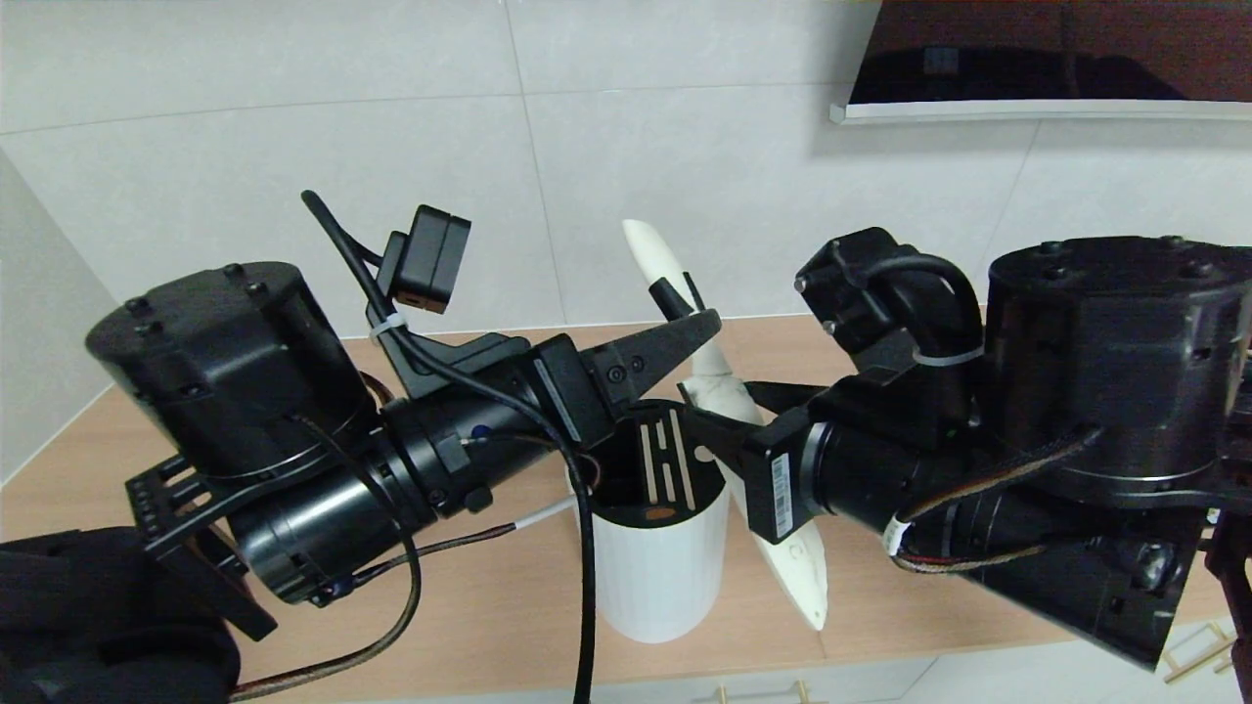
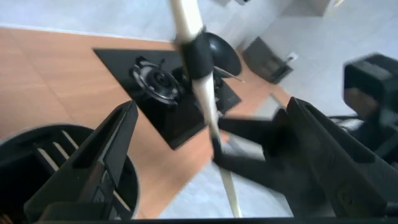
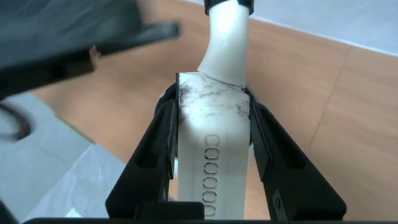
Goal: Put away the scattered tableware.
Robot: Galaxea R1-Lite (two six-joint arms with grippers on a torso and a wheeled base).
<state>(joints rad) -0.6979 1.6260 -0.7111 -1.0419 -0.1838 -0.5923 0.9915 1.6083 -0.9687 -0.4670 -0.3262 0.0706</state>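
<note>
Pale tiled wall (image 1: 293, 127) backs your wooden tabletop (image 1: 489, 606), with a dark range hood (image 1: 1037, 59) up at the right. Your right pincer (image 3: 211, 102) is clamped on the white slotted spatula (image 1: 797, 567) where blade meets handle. It holds the spatula tilted in the air just beside the white utensil holder (image 1: 660, 577), blade low, handle high. Your left pincer (image 2: 211, 107) stands open over the holder, jaws on either side of the handle.

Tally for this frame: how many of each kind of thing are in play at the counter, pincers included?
white utensil: 1
white holder: 1
pincers: 2, namely left pincer and right pincer
total: 4
</note>
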